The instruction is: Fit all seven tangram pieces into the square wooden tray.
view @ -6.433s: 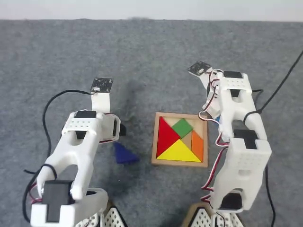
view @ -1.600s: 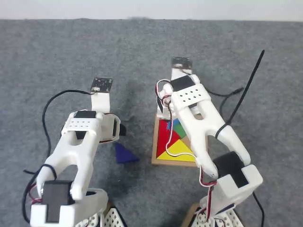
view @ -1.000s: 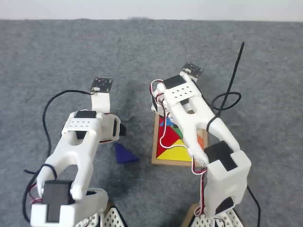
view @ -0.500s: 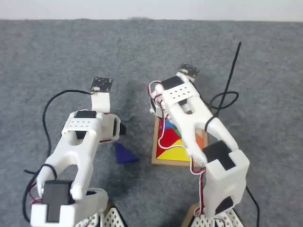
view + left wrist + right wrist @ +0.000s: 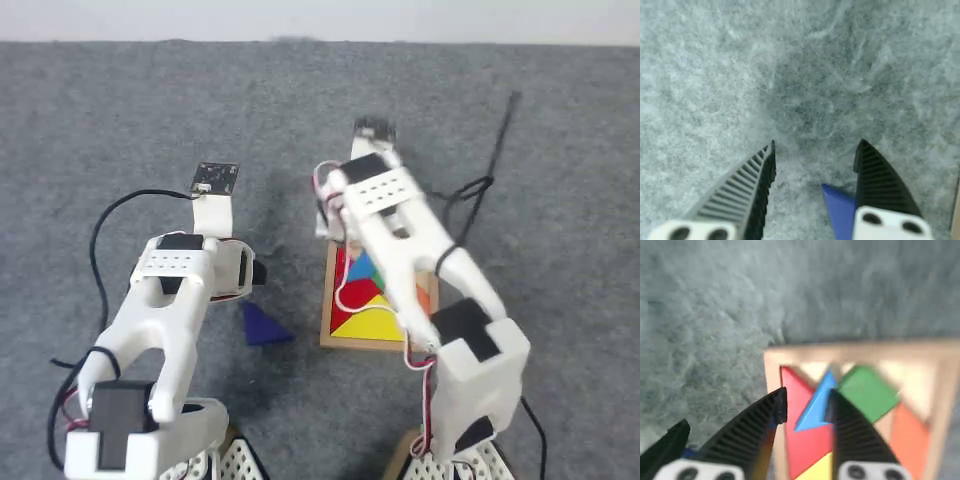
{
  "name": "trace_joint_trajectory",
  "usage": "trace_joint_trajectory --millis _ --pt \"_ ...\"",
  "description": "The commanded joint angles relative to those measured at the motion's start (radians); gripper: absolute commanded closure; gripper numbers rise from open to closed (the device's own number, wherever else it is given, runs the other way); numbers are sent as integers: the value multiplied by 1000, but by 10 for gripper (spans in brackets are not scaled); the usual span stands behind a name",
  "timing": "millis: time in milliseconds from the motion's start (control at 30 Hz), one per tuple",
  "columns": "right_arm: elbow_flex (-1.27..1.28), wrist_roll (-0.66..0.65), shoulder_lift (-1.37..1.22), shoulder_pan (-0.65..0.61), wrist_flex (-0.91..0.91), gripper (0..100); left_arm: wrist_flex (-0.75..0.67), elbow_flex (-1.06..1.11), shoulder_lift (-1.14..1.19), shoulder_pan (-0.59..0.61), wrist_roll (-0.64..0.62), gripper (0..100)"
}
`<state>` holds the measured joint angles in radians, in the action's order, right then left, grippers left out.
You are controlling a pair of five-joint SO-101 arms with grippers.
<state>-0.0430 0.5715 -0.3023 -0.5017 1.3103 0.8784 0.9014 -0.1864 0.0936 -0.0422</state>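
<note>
The square wooden tray (image 5: 330,300) (image 5: 771,360) lies on the grey carpet under my right arm (image 5: 385,200). In it are a red triangle (image 5: 800,440), a green square (image 5: 867,392), an orange piece (image 5: 907,432) and a yellow triangle (image 5: 375,322). My right gripper (image 5: 807,394) is part open around a light blue triangle (image 5: 815,405), lying tilted by the tray's red and green pieces. A dark blue triangle (image 5: 262,325) (image 5: 840,210) lies on the carpet left of the tray. My left gripper (image 5: 815,150) (image 5: 255,272) is open just above the dark blue triangle, which sits beside one finger.
Grey carpet (image 5: 150,110) spreads around both arms, with free room on the far side. A black cable (image 5: 495,150) runs off the right arm to the far right. The left arm's black gripper tip (image 5: 670,440) sits beside the tray.
My right arm has carried the light blue triangle from the tray's right side over to its far left part, and its wrist has just swung a little left. The left arm stayed still.
</note>
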Motion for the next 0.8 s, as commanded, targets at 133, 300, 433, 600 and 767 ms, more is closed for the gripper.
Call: trace_joint_trajectory --millis 133,300,433,600,767 --pt "48 -592 283 -2 -93 992 -21 -12 -40 0 -3 754" --pt "390 -701 378 -31 -407 992 -21 -10 -40 2 -3 754" --pt "453 -713 354 -13 -478 992 -21 -8 -40 0 -3 754" --pt "443 -717 278 5 -469 992 -21 -8 -40 -2 -3 754" --pt "442 -717 236 38 -460 992 -21 -7 -40 0 -3 754"
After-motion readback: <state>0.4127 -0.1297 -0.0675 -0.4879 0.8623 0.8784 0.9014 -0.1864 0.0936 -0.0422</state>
